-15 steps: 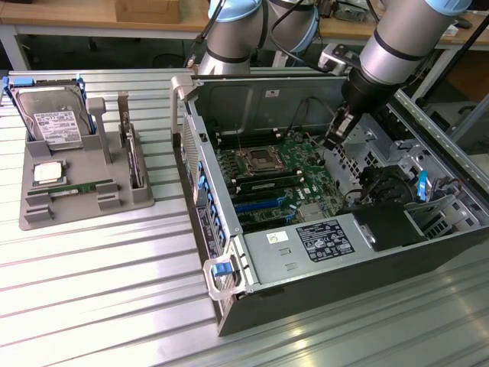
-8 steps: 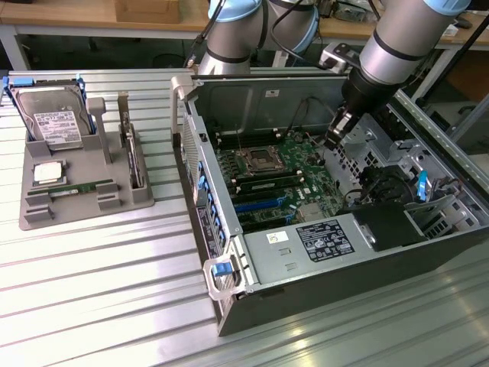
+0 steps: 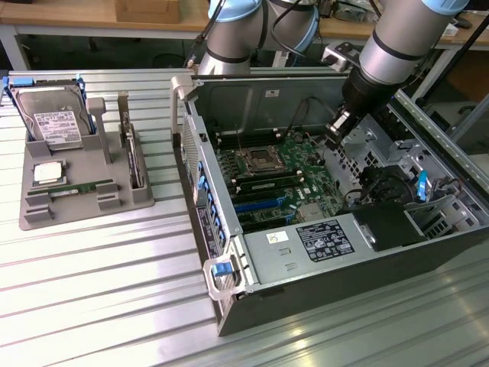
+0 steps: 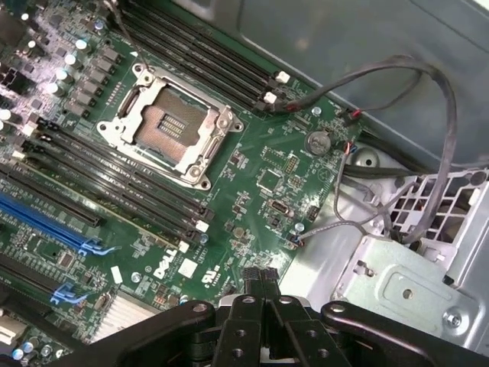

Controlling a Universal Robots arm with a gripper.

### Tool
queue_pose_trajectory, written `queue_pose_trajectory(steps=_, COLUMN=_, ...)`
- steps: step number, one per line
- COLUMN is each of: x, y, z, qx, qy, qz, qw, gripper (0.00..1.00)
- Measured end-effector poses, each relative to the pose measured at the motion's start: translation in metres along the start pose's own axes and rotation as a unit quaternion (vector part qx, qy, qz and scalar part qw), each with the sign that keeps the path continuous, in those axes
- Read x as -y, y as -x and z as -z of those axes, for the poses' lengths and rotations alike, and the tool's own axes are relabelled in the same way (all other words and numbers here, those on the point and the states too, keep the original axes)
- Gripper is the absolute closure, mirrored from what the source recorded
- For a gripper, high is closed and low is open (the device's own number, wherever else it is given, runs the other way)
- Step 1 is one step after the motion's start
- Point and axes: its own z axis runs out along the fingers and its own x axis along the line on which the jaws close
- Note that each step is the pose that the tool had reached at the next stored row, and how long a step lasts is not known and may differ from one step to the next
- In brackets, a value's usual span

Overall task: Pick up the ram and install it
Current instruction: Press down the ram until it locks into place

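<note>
Up close, the gripper (image 4: pixel 258 277) is hanging with its fingers closed on nothing above the green board (image 4: pixel 252 176) inside the computer case (image 3: pixel 229 252). Farther off, the ram (image 3: pixel 78 187) is lying in the gray tray (image 3: pixel 46 218).

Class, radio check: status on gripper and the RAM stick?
Black gripper shut, empty, above green motherboard. Long green ram stick lying flat in grey tray. Nothing blocking it.
</note>
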Motion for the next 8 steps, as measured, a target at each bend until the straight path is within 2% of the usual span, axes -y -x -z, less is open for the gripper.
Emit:
queue_pose_trajectory(steps=4, x=0.0000, y=0.0000, z=-0.0001, qx=0.0032, qy=-0.0040, qz=-0.037, qw=0.9993, gripper=0.90)
queue_pose_trajectory(steps=8, x=0.0000, y=0.0000, z=-0.0001, qx=0.0062, qy=-0.0077, qz=-0.072, qw=0.9974, gripper=0.90)
